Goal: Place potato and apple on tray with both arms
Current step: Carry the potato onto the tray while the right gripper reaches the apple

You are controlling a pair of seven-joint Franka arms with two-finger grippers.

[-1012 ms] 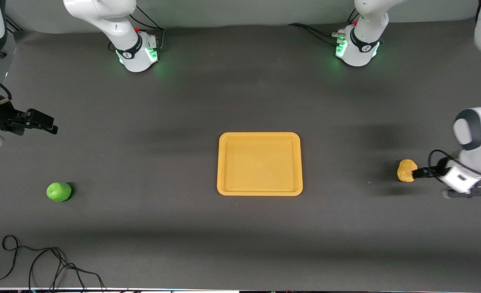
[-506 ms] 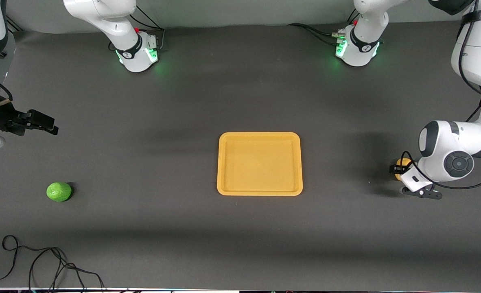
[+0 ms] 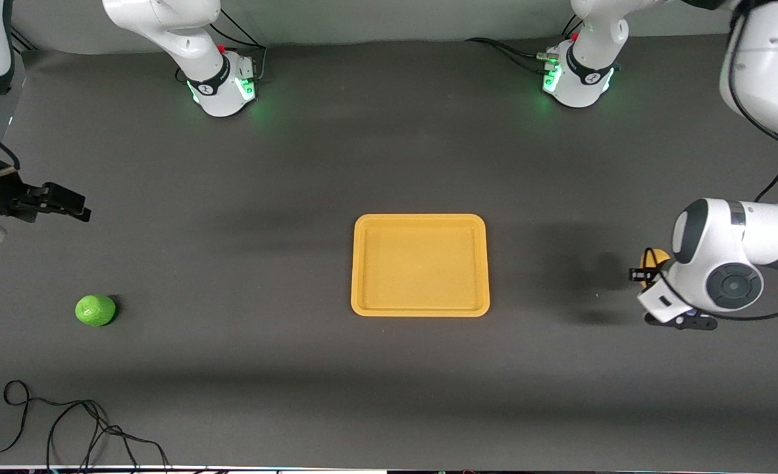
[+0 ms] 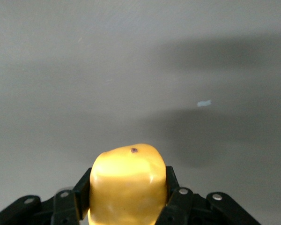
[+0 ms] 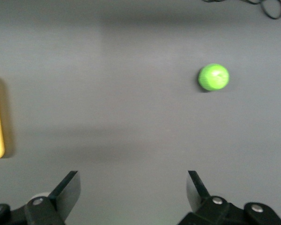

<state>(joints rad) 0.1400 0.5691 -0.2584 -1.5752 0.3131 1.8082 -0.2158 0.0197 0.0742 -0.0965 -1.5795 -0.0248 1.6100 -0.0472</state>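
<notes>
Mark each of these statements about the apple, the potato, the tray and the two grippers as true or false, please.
1. The left gripper is shut on the potato. True.
2. The apple lies on the tray. False: it lies on the table, toward the right arm's end, apart from the tray.
3. The right gripper has its fingers open and holds nothing. True.
4. The tray already carries one of the two items. False: nothing lies on it.
5. The right gripper is directly over the apple. False: in the right wrist view the apple lies well off from the open fingers.
</notes>
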